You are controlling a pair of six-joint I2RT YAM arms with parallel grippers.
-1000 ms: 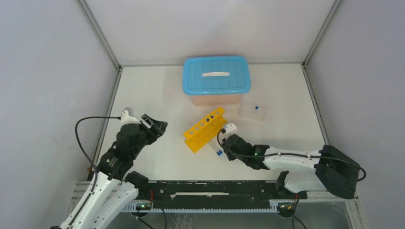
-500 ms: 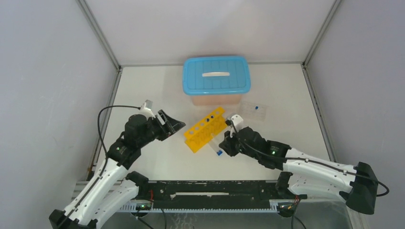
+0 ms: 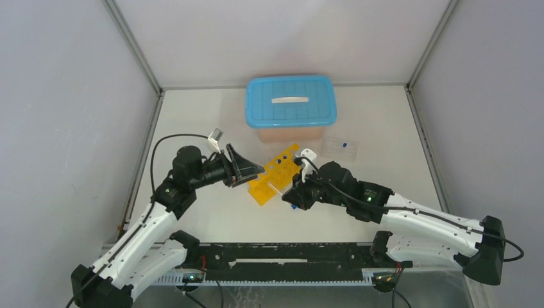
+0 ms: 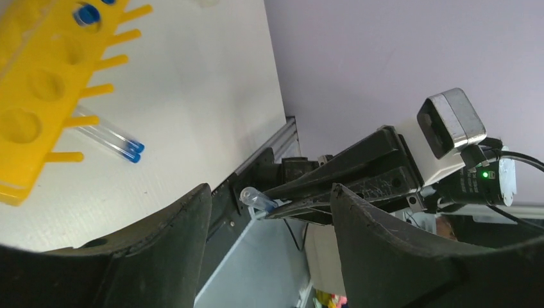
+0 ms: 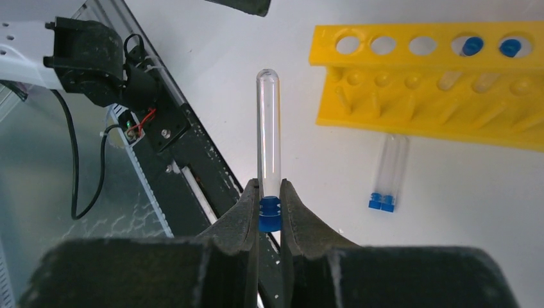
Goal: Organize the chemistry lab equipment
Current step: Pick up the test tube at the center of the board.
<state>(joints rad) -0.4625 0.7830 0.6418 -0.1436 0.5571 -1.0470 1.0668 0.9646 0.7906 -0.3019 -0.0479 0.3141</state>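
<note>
R gripper clenched on tube, now lifted; L gripper released, swung toward rack. I expect handover to L gripper next.

A plastic storage box sits at the middle of the white worktop's far edge. Its bright blue lid is closed over a pale, translucent base. A white handle strip lies across the lid's centre. Grey walls enclose the worktop on three sides, and aluminium posts rise from its far corners.
</note>
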